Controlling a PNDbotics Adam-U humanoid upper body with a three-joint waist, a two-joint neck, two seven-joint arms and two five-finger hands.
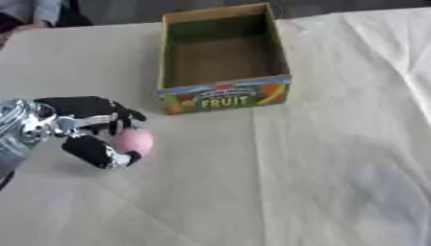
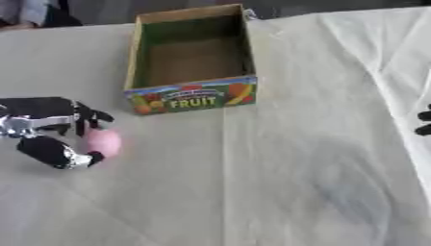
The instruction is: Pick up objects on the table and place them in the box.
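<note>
Near the table's (image 1: 336, 144) left edge, the left hand (image 1: 88, 129) curls its fingers and thumb round a pink ball (image 1: 134, 141). The open cardboard box (image 1: 224, 96), marked FRUIT, stands toward the far edge. The right hand (image 2: 424, 122) barely shows at the right edge; I cannot tell its fingers' state

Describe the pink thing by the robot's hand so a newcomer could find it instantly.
Start at the open cardboard box marked FRUIT at the far middle of the cloth-covered table. Look nearer and to the left, where the black-and-silver left hand comes in. The small round pink object sits between its curled fingers and thumb: the only pink item, and the only loose item visible on the cloth.
</note>
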